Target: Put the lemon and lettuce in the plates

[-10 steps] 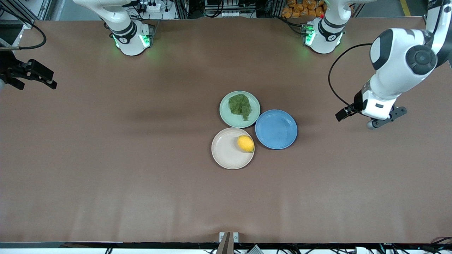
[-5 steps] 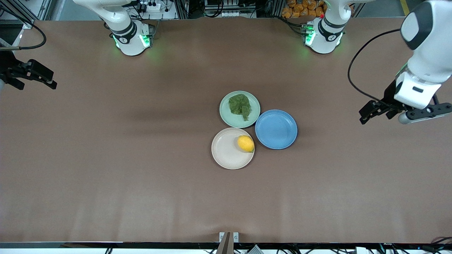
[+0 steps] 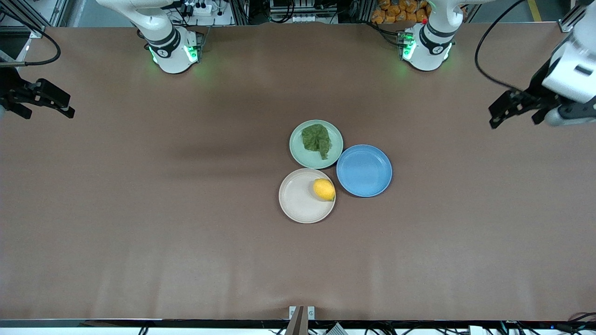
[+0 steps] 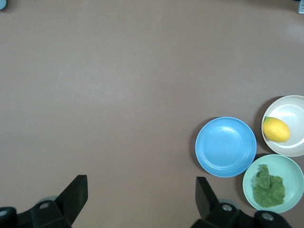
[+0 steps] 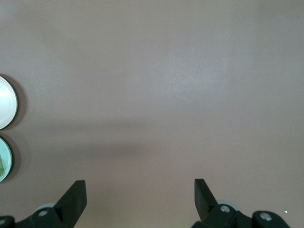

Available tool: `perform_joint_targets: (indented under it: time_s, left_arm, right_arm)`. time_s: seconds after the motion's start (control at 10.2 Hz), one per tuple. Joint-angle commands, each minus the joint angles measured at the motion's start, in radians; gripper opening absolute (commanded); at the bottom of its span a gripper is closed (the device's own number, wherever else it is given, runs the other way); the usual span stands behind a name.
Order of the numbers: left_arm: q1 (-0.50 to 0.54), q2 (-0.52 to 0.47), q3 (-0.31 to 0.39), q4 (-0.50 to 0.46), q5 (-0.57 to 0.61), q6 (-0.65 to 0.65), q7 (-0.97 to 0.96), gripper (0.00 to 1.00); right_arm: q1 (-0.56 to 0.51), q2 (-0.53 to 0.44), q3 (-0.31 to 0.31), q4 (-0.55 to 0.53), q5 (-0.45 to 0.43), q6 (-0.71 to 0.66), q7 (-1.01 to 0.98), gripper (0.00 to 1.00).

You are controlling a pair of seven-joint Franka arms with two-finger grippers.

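Observation:
The yellow lemon (image 3: 323, 189) lies in the beige plate (image 3: 298, 204), close to its rim beside the blue plate. The dark green lettuce (image 3: 316, 138) lies in the mint green plate (image 3: 322, 161), which is farther from the front camera. The left wrist view shows the lemon (image 4: 276, 129), the beige plate (image 4: 295, 110), the lettuce (image 4: 269, 185) and the mint plate (image 4: 290, 167). My left gripper (image 3: 517, 111) hangs open and empty over bare table at the left arm's end; its own view shows it (image 4: 141, 190) wide open. My right gripper (image 3: 46, 108) waits open and empty at the right arm's end, and shows (image 5: 140, 190) wide open in its own view.
An empty blue plate (image 3: 364, 170) lies beside both other plates on the side toward the left arm, also in the left wrist view (image 4: 225, 147). The beige plate's rim (image 5: 5, 102) and the mint plate's rim (image 5: 4, 159) show in the right wrist view. Brown table (image 3: 163, 209) surrounds the plates.
My left arm has swung away from the plates, toward its end of the table and the robots' bases, its gripper still open. The right arm, plates, lemon and lettuce have not moved.

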Motion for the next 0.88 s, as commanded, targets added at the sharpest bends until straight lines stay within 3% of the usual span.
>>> perform_joint_targets:
  time_s: [0.0, 0.78]
  left_arm:
    - [0.003, 0.012, -0.003, 0.075, -0.021, -0.067, 0.026, 1.0]
    - [0.006, 0.007, -0.006, 0.096, -0.053, -0.098, 0.107, 1.0]
  right_arm:
    - [0.008, -0.004, -0.006, -0.003, 0.0, 0.004, 0.002, 1.0]
    - [0.002, -0.005, -0.008, -0.005, -0.013, -0.008, -0.003, 1.0]
